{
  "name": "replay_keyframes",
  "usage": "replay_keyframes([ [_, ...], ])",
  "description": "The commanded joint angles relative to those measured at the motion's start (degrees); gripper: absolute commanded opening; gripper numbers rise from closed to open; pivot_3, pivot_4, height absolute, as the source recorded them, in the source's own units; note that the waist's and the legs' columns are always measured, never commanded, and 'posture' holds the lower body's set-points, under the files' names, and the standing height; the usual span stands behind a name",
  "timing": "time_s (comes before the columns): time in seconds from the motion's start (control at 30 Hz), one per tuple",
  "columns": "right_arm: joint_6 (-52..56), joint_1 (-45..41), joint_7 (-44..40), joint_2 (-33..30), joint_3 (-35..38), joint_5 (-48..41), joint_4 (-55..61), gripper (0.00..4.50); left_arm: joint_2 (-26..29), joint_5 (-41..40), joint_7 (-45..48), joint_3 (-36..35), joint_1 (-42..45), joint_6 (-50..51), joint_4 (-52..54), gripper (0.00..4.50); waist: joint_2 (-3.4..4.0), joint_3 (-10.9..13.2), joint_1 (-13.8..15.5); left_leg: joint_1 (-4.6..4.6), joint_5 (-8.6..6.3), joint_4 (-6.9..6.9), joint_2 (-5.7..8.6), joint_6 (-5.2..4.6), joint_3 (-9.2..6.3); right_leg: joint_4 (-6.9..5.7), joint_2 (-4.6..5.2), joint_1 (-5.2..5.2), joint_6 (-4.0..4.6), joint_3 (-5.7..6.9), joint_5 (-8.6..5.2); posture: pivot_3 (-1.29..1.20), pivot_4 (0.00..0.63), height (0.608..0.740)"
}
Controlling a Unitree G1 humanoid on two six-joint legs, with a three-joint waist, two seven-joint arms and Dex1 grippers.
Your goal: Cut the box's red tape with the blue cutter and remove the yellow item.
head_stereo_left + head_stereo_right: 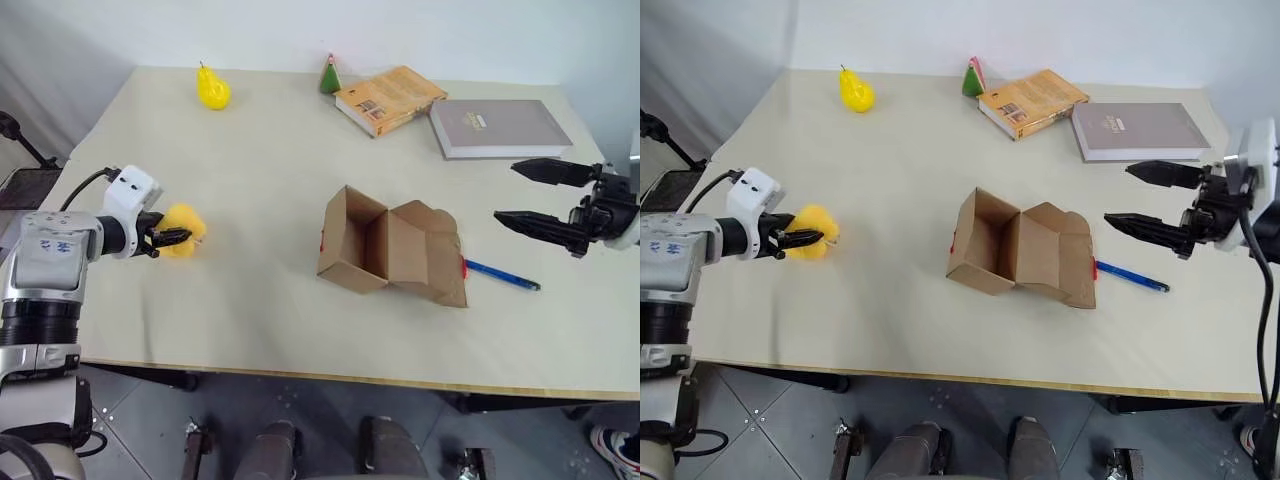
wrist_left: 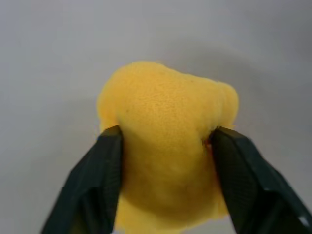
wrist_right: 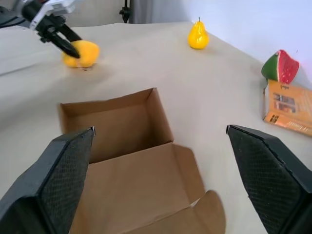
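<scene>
The lumpy, soft yellow-orange blob (image 1: 184, 231) is already out of the small brown corrugated cardboard carton (image 1: 392, 248) and sits at the left side of the pale table (image 1: 270, 150), well apart from the carton, with the left gripper (image 1: 176, 238) around it. In the left wrist view its two black fingers (image 2: 100, 181) touch the blob's flanks, and I cannot tell whether they are clamping it or letting it go. The step in hand looks like setting the blob down and releasing it. To do that well, the fingers should part fully while the blob rests on the table, then draw straight back along their own line so the soft lump is not dragged or rolled. The carton lies open in the middle of the table, flaps spread, with scraps of glossy red tape (image 1: 463, 266) at its edges, so the cutting appears done. The slim blue pen-shaped cutter (image 1: 503, 275) lies on the table just beside the carton's right flap. The right gripper (image 1: 540, 199) hovers above the table to the right of the carton, its jaws wide apart and holding nothing. Farther back stand a smooth yellow pear with a stem (image 1: 212, 90), a small watermelon-slice toy (image 1: 329, 75), an orange-covered book (image 1: 390, 98) and a grey book (image 1: 498, 127), all well clear of the left arm. Nothing stands in the way of the release.
</scene>
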State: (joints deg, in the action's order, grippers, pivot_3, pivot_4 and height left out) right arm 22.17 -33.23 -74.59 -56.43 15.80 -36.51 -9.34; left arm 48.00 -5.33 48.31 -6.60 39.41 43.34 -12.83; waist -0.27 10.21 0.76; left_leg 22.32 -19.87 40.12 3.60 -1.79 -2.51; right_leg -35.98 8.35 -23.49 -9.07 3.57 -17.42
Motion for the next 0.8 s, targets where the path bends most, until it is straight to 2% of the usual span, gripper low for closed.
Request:
replay_keyframes([
  [0.03, -2.25, -3.26, -2.75, 0.88, -1.38, 1.25, -3.21, 4.5, 1.62, -3.17, -0.49, -4.53, -0.92, 0.87, 5.57, 3.84, 0.0, 0.0, -0.12, 0.0, 0.0, -0.01, 0.0, 0.0, 0.01, 0.0, 0.0, -0.01, 0.0, 0.0, 0.0, 0.0, 0.15, 0.74],
  [0.1, -2.67, -4.57, -3.88, 1.19, -2.21, 1.95, -4.52, 4.5, 2.02, -4.83, -0.44, -6.49, -2.07, 1.97, 7.16, 4.48, 0.01, 0.0, -0.44, 0.0, 0.0, -0.04, 0.01, 0.0, 0.05, 0.0, 0.0, -0.03, 0.0, 0.0, 0.0, 0.0, 0.15, 0.74],
  [0.2, -4.42, -5.9, -5.63, 0.9, -2.55, 3.27, -7.83, 4.5, 1.87, -7.85, -0.35, -9.18, -3.75, 3.55, 10.64, 4.48, 0.02, 0.0, -0.87, -0.01, 0.0, -0.07, 0.0, 0.01, 0.02, -0.02, 0.0, -0.05, 0.0, 0.04, 0.0, 0.0, 0.15, 0.74],
  [0.4, -8.94, -4.71, -10.23, -0.54, -2.28, 5.9, -16.48, 4.5, 1.2, -16.39, 2.18, -16.76, -13.33, 5.77, 20.63, 4.48, 0.04, 0.01, -1.02, -0.03, 0.0, -0.08, -0.02, 0.01, 0.05, 0.0, 0.03, -0.03, 0.01, 0.0, 0.0, 0.0, 0.15, 0.74],
  [0.43, -9.99, -4.08, -11.53, -1.12, -2.12, 6.38, -18.23, 4.5, -0.17, -17.89, 3.63, -18.66, -16.79, 2.4, 23.47, 4.48, 0.05, 0.02, -1.01, -0.03, 0.0, -0.07, -0.03, 0.01, 0.06, 0.01, 0.03, -0.03, 0.01, 0.0, 0.0, 0.0, 0.15, 0.74],
  [0.53, -10.98, -3.59, -12.02, -3.44, -1.99, 8.72, -25.52, 4.5, -0.6, -14.88, 6.1, -18.25, -28.52, -8.96, 27.11, 4.48, 0.19, -0.01, -1.11, -0.08, -0.01, -0.11, -0.03, 0.02, 0.13, 0.07, 0.09, 0.0, 0.01, -0.05, -0.01, 0.0, 0.15, 0.74],
  [0.6, -14.62, -3.34, -13.75, -4.99, -3.42, 11.59, -30.16, 4.5, -1.93, -16.41, 6.19, -18.86, -32.46, -10.66, 28.59, 4.48, 0.22, 0.0, -1.09, -0.11, -0.02, -0.14, -0.02, 0.03, 0.15, 0.1, 0.11, 0.02, 0.04, -0.05, -0.02, 0.0, 0.15, 0.74],
  [0.7, -16.75, -2.16, -17.52, -6.75, -4.23, 11.64, -35.64, 4.5, -10.03, -21.0, 2.67, -24.14, -36.81, -16.57, 30.78, 4.48, 0.29, 0.0, -0.83, -0.11, -0.01, -0.06, -0.04, 0.03, 0.14, 0.12, 0.12, 0.06, 0.08, -0.05, -0.04, 0.0, 0.15, 0.74],
  [0.8, -21.79, -1.02, -17.91, -8.05, -6.65, 13.59, -39.75, 4.5, -10.3, -22.15, 5.08, -24.0, -42.97, -16.24, 32.39, 4.48, 0.3, 0.0, -0.99, -0.15, -0.03, -0.02, -0.1, 0.05, 0.16, 0.15, 0.2, 0.13, 0.09, -0.08, -0.03, 0.0, 0.15, 0.74],
])
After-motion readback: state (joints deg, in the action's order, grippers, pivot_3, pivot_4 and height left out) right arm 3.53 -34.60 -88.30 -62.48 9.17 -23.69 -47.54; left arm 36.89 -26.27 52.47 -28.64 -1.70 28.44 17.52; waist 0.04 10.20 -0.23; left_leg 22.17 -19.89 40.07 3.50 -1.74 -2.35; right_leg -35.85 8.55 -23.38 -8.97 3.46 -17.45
